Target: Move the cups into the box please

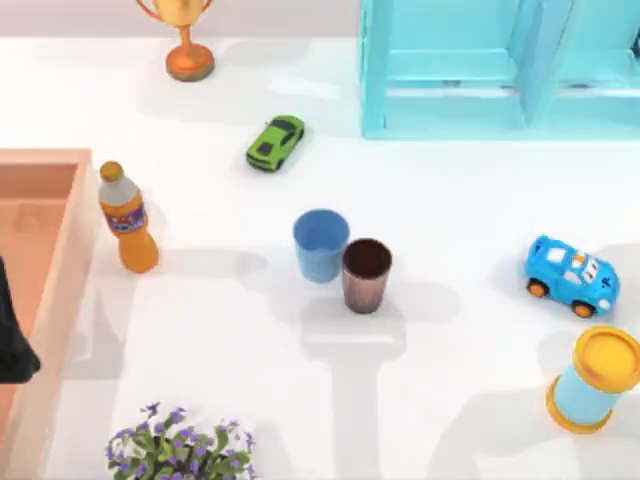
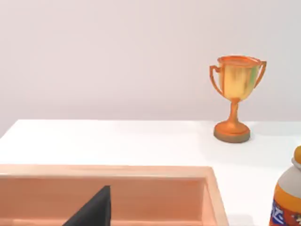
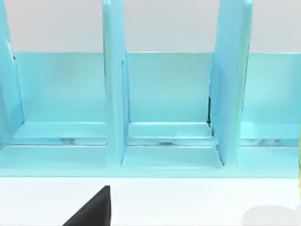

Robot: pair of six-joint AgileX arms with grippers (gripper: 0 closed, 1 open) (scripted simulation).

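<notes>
- Top view: a white bench (image 1: 420,400) is seen from above, with two cups standing upright near its middle.
- A light blue cup (image 1: 321,244) is placed just beside a dark reddish-brown cup (image 1: 366,275); their rims look to be touching, the brown one on the side away from the box.
- The box (image 1: 62,290), with thick tan wooden walls and an orange floor, is cut off by the left edge of the bench; both cups are well apart from it and outside it.
- An orange soda bottle (image 1: 126,218) is stood just beside the box's wall, between the box and the cups.
- A green toy car (image 1: 275,143) is set beyond the cups, toward a turquoise shelf unit (image 1: 500,70) at the back.
- A gold trophy (image 1: 186,40) is seen at the back, behind the bottle.
- A blue toy car (image 1: 571,276) and a blue cylinder with a yellow lid (image 1: 595,378) are found on the far side of the cups from the box.
- Purple flowers (image 1: 178,452) are at the front edge, near the box.
- A dark shape over the box is the left arm; whether either arm's jaws are released or clenched cannot be told.
</notes>
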